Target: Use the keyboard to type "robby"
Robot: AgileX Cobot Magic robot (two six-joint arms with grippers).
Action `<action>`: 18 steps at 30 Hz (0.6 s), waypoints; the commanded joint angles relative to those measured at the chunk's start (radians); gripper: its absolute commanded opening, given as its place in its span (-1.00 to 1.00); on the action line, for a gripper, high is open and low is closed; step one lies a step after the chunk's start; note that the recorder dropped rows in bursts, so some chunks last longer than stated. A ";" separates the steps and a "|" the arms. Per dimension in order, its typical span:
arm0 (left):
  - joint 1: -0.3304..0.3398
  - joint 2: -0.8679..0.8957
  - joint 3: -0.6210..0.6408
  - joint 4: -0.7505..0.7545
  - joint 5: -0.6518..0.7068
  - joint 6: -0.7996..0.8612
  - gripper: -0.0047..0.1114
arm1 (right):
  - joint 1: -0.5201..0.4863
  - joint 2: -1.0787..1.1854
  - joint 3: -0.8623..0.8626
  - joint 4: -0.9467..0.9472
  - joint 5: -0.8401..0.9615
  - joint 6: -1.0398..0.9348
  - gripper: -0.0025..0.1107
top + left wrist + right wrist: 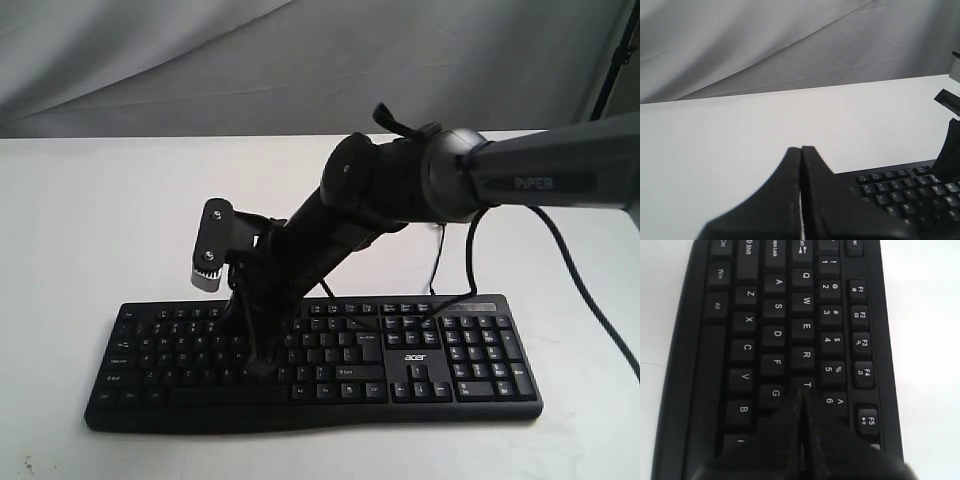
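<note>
Keyboard (420,350) lay at 6 o'clock on the white surface (100,220). The right gripper (262,368) was down at its letter block, toward 9 o'clock of its middle, jaws closed tight, tip by T and G. Left gripper (801,150) sat off a keyboard corner, jaws closed too.

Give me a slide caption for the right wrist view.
Right end effector, shut, its tip over the black keyboard by the T key.
</note>
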 commanded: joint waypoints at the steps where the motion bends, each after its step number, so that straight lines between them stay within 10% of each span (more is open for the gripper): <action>1: -0.006 -0.003 0.004 0.005 -0.006 -0.003 -0.92 | -0.010 0.016 -0.017 0.024 0.015 -0.013 -0.96; 18: -0.006 -0.003 0.004 0.005 -0.006 -0.003 -0.92 | -0.017 0.050 -0.049 0.012 0.040 0.017 -0.96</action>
